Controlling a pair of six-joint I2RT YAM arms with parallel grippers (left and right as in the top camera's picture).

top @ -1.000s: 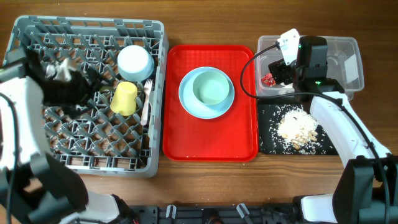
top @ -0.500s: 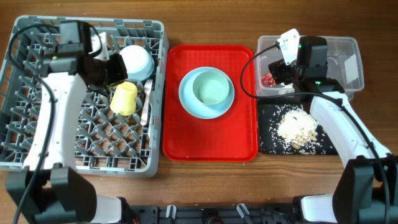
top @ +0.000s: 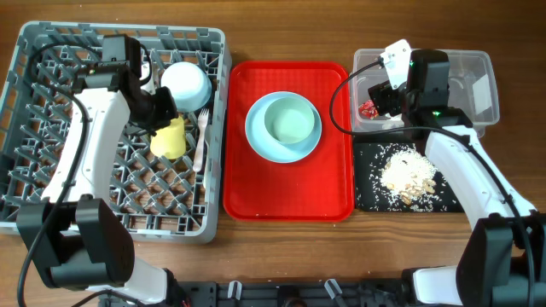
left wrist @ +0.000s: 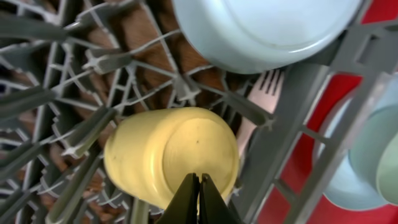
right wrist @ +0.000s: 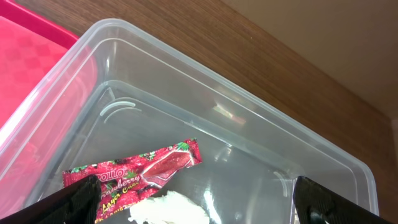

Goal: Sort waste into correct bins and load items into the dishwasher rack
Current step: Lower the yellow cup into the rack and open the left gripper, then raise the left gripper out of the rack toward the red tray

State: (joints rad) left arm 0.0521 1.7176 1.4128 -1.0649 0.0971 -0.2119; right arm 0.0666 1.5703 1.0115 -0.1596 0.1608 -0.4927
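My left gripper [top: 162, 107] [left wrist: 199, 180] is shut with nothing between its fingers, just above the yellow-green cup [top: 171, 136] [left wrist: 168, 155], which lies on its side in the grey dishwasher rack [top: 51, 170]. The white bowl [top: 186, 83] [left wrist: 261, 31] and the white fork [top: 200, 136] [left wrist: 261, 99] are also in the rack. My right gripper [top: 380, 98] [right wrist: 199, 205] hangs open over the clear tub [top: 478, 68] [right wrist: 249, 124], above the red wrapper [top: 368, 109] [right wrist: 137, 168] and the white napkin [right wrist: 168, 208]. The light blue plate [top: 260, 141] rests on the red tray.
The red tray [top: 247, 188] lies between the rack and the bins. A pale mint bowl [top: 290, 119] sits on the plate. Whitish food scraps [top: 408, 175] lie on the black tray [top: 367, 183] in front of the tub.
My left arm moved a little to the right, over the cup, and its gripper went from open to shut. The right arm has not moved.
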